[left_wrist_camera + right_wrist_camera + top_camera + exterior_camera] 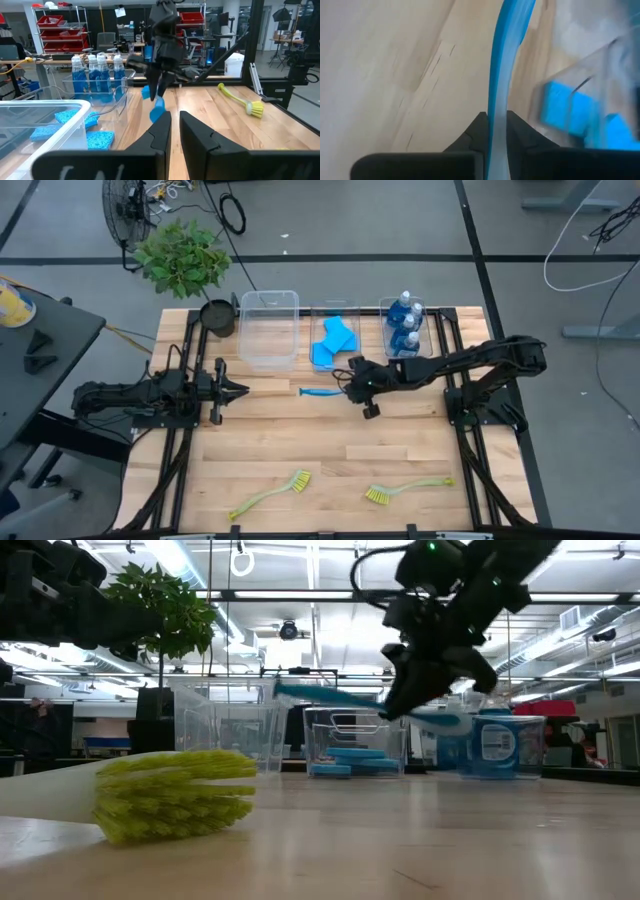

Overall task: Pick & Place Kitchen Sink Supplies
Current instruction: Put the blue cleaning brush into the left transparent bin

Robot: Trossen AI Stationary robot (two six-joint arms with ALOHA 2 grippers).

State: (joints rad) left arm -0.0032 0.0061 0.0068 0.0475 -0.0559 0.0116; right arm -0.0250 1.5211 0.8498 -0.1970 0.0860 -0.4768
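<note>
The right end effector (pixel 352 385) is clamped on the long-handled blue plastic brush (pixel 318 392), carrying it clear of the pale wooden counter (pixel 300 440). In the right wrist view the blue handle runs straight out between the two dark fingers (pixel 476 131), pinched tight, so this is a firm grip nearer the middle, the brush sticking out on both sides. From above, the brush's long axis lies across the counter, roughly side to side, one end pointing toward the left arm's side. In the low view it looks close to level, with a slight tilt.

Why held like that? My read: it hangs just in front of the row of clear plastic bins, near the empty one (pixel 269 330), so it's likely headed there, and the handle will need to drop in lengthwise or tip down to fit. The flat blue sponges (pixel 335 340) already sit in the middle bin, and the small blue bottles with pale caps (pixel 404 325) stand in the next, so sorting by kind seems to be the plan.

Two yellow-green long-handled brushes (pixel 270 495) wait at the near edge, bristles toward each other, well apart from the bins.

The left end effector (pixel 232 390) stays raised on its own side, fingers parted with nothing between them, pointing toward the carried brush.
</note>
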